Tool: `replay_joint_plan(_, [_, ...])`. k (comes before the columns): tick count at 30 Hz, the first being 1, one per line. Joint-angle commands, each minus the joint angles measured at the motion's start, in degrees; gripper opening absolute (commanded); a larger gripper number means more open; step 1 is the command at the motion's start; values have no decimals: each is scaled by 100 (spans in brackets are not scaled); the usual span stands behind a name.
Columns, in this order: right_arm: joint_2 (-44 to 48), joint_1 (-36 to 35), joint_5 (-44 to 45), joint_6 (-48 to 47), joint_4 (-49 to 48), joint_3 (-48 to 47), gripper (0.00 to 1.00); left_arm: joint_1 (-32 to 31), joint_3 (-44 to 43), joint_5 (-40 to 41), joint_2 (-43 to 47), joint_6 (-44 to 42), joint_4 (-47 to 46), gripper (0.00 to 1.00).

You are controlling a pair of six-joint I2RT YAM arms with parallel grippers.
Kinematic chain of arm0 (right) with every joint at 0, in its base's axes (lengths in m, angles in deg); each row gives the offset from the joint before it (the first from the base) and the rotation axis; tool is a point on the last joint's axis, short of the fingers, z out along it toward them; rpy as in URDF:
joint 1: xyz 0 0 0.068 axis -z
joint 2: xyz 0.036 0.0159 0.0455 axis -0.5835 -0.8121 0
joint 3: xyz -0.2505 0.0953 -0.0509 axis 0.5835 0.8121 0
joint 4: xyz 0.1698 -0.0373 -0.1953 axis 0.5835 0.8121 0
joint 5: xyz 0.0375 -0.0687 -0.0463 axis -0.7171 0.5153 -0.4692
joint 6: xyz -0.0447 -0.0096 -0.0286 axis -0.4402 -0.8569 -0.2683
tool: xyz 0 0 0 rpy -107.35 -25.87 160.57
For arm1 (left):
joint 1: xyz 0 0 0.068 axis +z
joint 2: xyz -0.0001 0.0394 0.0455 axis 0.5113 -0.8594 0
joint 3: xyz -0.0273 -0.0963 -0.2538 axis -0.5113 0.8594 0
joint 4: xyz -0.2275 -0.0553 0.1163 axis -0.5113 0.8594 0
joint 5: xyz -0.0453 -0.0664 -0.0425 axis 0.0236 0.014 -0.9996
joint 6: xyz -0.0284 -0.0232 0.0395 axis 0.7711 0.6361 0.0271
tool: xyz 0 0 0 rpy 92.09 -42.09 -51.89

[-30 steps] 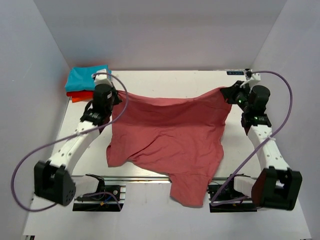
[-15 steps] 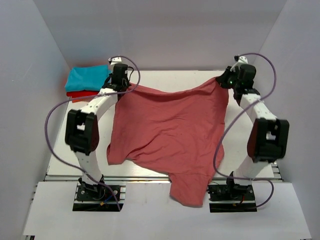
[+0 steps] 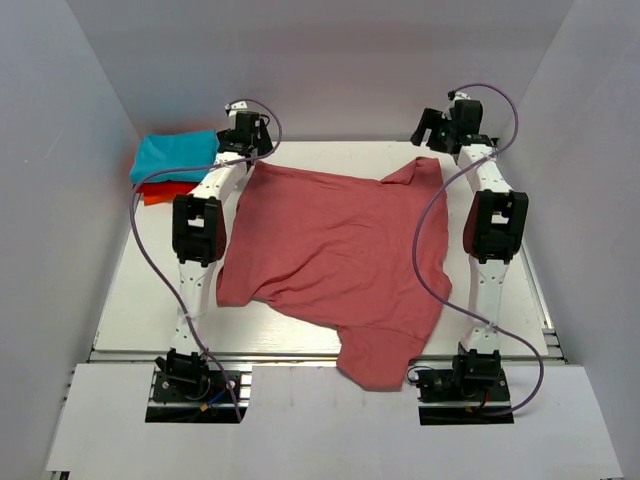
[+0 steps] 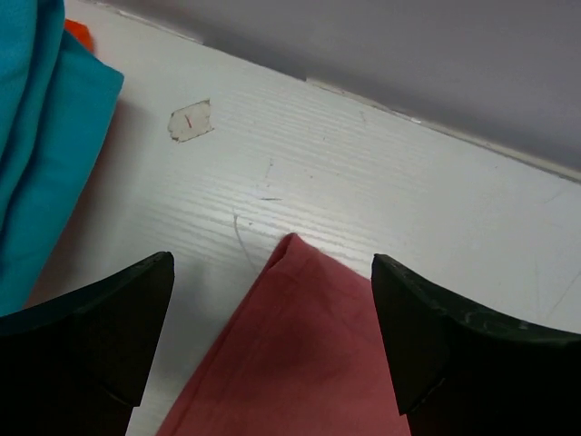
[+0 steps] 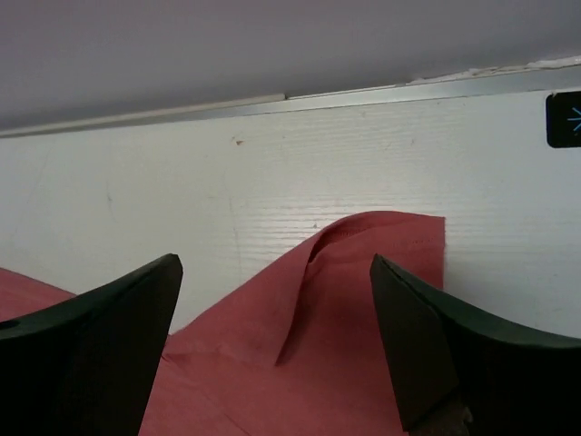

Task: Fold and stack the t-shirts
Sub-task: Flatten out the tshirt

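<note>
- The salmon-pink t-shirt (image 3: 335, 255) lies spread out, mostly flat, in the middle of the white table (image 3: 130, 300). One part of it reaches past the near edge, between the two arm bases.
- The left gripper (image 3: 245, 135) hangs at the far left corner of this shirt. Its jaws are wide apart and hold nothing.
- In the left wrist view, the pointed corner of the shirt (image 4: 290, 345) rests on the table between the dark fingers (image 4: 100, 327), apart from both. A small scrap of tape (image 4: 189, 121) is stuck on the table beyond it.
- The right gripper (image 3: 440, 125) is at the far right corner, also released and empty.
- In the right wrist view, that corner (image 5: 363, 300) is curled up in a soft fold. A black label (image 5: 563, 118) shows at the right.
- The turquoise t-shirt (image 3: 175, 155), folded small, lies on the orange-red t-shirt (image 3: 160, 192) at the far left corner of the table, just beside the left gripper.
</note>
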Motion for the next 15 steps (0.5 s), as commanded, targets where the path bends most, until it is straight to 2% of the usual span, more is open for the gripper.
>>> replay_joint_plan(1, [143,-8,5,89,740,-469,90,67,-611,-428,464,-224,334,100])
replay_joint_plan(4, [1107,1,259,142,617,470,90,67,544,-579,1132,-278,140,100])
replay_joint_plan(5, [1467,1,294,142,651,918,90,67,810,-648,1648,-278,140,100])
replay_joint_plan(7, [1979,19,339,142,957,1551,90,67,1320,-710,2160,-278,358,100])
replay_joint_plan(11, [3068,-393,392,405,1206,3047,90,-38,3200,-912,3452,38,1035,100])
replay_joint_plan(12, [3654,-438,426,440,1179,3920,90,-38,3578,-991,3724,160,1088,100])
replay_joint_plan(13, [3868,-490,453,484,1049,4190,90,-38,4330,-1087,4267,310,1089,100])
replay_joint_plan(14, [4219,-665,479,624,1030,4436,90,-38,4694,-1210,4542,598,1176,100])
replay_joint_plan(15, [4553,-719,497,669,1004,5152,90,-38,5063,-1272,4814,679,1177,100])
